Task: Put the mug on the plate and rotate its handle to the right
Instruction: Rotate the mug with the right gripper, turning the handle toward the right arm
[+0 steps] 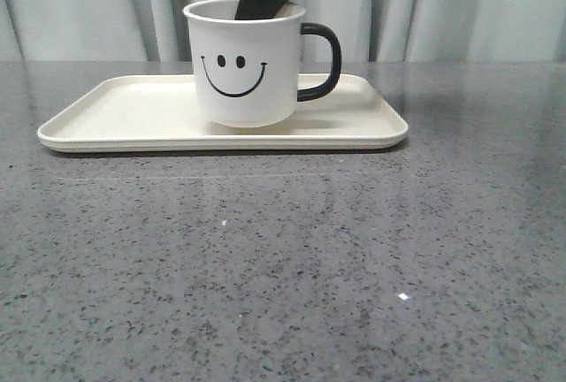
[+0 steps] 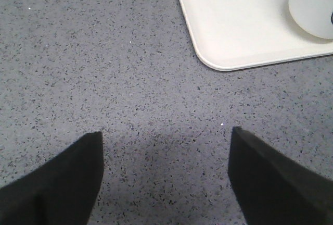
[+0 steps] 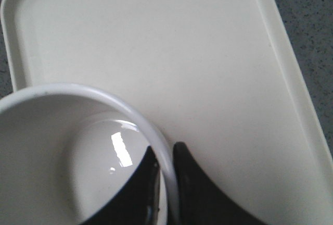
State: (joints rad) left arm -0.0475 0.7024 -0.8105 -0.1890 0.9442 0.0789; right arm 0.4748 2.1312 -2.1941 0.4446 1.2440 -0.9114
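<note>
Nearest the front camera lies a wide stretch of grey speckled table (image 1: 283, 276), with small bright glints on its surface. In the left wrist view the left gripper (image 2: 165, 175) hangs over this bare stone, its two dark fingers (image 2: 57, 183) spread wide apart with nothing between them; one rounded corner of the plate (image 2: 229, 37) and a bit of the mug (image 2: 315, 6) lie just beyond it.

Farther back, the plate (image 1: 133, 112) sits flat on the table, long side toward the camera. The mug (image 1: 243, 59) stands upright on it, a little right of the plate's middle, its base resting on the plate's floor. The black smiley face (image 1: 233, 74), two oval eyes and a curved mouth, faces the front camera. No brand, label or readable writing shows on the mug or the plate. The handle (image 1: 323, 62) juts out to the right side of the mug as the front camera sees it.

The right gripper (image 3: 167, 175) reaches down into the mug from above. In the right wrist view its fingers (image 3: 197, 194) are closed tightly on the mug's white rim (image 3: 156, 134), one finger inside the cup and one outside against the wall.

Behind everything hangs a pale pleated curtain (image 1: 460, 6).
</note>
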